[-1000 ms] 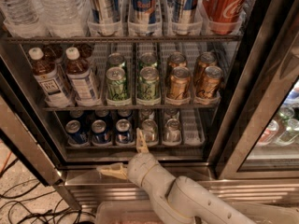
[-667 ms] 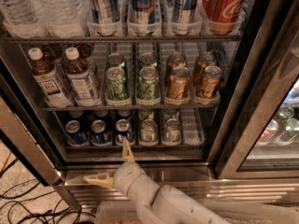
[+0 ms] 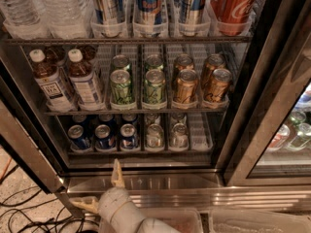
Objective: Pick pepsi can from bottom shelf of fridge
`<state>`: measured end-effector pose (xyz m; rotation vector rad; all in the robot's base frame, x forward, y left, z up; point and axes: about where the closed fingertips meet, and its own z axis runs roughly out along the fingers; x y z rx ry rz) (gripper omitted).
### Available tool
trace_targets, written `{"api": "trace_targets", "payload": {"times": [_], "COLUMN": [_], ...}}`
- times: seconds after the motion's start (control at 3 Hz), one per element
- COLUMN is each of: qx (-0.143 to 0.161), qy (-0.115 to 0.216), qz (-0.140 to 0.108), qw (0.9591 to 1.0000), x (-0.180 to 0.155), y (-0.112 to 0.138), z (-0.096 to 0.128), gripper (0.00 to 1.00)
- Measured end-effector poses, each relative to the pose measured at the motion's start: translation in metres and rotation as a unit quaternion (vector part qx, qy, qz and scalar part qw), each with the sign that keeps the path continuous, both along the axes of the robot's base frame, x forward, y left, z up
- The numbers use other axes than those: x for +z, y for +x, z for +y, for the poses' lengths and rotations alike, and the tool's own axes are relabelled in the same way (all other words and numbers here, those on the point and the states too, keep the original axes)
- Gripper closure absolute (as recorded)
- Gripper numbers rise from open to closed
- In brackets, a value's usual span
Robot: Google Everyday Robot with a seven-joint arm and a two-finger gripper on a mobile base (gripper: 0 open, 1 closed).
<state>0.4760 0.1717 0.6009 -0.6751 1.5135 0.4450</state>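
Note:
The fridge [image 3: 252,120] stands open in front of me. Its bottom shelf [image 3: 200,130] holds three dark blue pepsi cans at the left: one [image 3: 78,137], a second [image 3: 104,136] and a third [image 3: 129,136]. More blue cans stand behind them. My gripper [image 3: 100,189] is low in the camera view, below the steel sill and in front of the left lanes. It is open and empty, with one finger [image 3: 116,171] pointing up at the sill and the other finger [image 3: 85,205] out to the left. It is clear of the cans.
Two plain silver cans [image 3: 154,136] stand right of the pepsi cans. Green cans [image 3: 121,86] and gold cans [image 3: 185,85] fill the tier above, with tea bottles [image 3: 53,84] at the left. The dark door edge [image 3: 29,154] slants at the left. Cables [image 3: 19,212] lie on the floor.
My gripper has moved left and down, away from the bottom shelf to below the sill. Its fingers stay spread. The cans have not moved.

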Motion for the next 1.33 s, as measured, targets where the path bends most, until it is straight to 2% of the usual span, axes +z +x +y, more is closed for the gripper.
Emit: {"api": "trace_targets", "payload": {"times": [0.33, 1.0, 1.33], "qx": [-0.005, 0.020, 0.020], "qy": [-0.009, -0.019, 0.002], "qz": [-0.009, -0.035, -0.038], "qw": [0.9999, 0.9990, 0.9991], "x": [-0.008, -0.004, -0.006], "y": [0.000, 0.029, 0.050], "z": [0.016, 0.044, 0.048], "gripper": [0.00, 0.00, 0.00]}}
